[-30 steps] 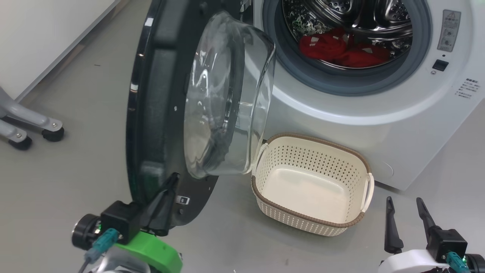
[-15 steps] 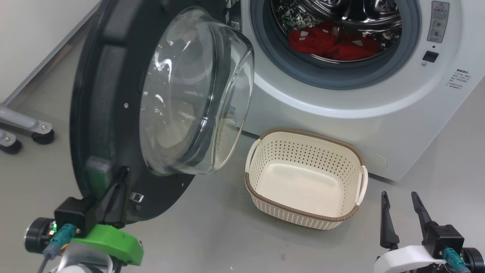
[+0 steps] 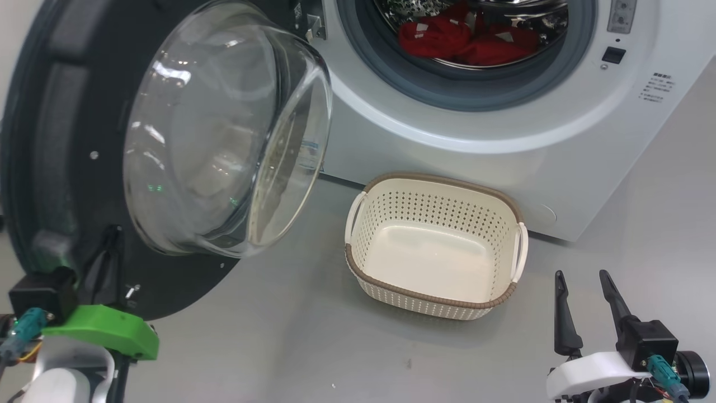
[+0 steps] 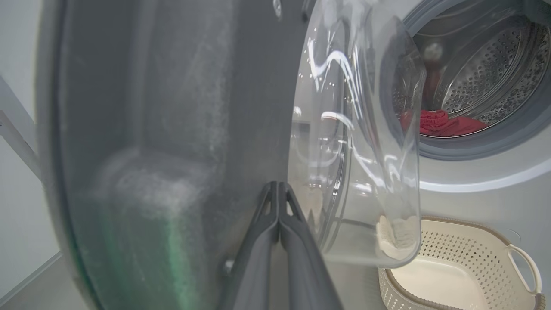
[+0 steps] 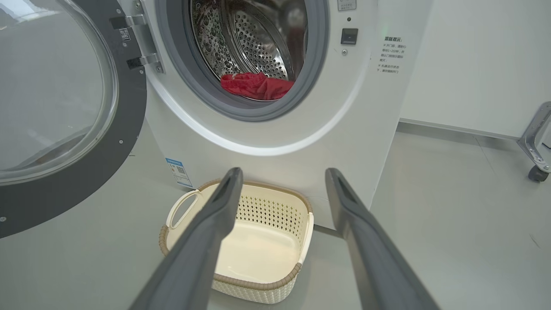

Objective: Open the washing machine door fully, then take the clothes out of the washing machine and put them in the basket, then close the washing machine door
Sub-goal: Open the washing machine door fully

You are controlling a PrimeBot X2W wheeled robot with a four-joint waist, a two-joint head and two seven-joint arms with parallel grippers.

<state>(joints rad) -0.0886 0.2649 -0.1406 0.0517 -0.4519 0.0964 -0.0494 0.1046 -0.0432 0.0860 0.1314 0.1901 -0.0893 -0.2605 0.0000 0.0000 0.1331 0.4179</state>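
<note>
The washing machine [image 3: 475, 145] stands with its round black-rimmed door [image 3: 50, 140] swung out to the left, the glass bowl [image 3: 224, 129] bulging toward me. My left gripper [image 3: 114, 232] is shut with nothing between its fingers, its tips [image 4: 277, 186] resting against the door's inner face [image 4: 172, 107] near the lower rim. Red clothes [image 3: 464, 42] lie in the steel drum, also seen as clothes [image 5: 256, 86]. The cream basket [image 3: 430, 179] sits empty on the floor before the machine. My right gripper [image 3: 582, 275] hovers open to the right of the basket [image 5: 258, 284].
Grey floor surrounds the basket. A white wall runs behind the machine on the right, with a wheeled metal leg [image 5: 536, 142] standing before it. A blue label sticker [image 5: 176, 170] sits low on the machine front, just behind the basket.
The door has swung further open to the left with my shut left gripper staying against its inner rim. The head camera has shifted too. The right gripper remains open.
</note>
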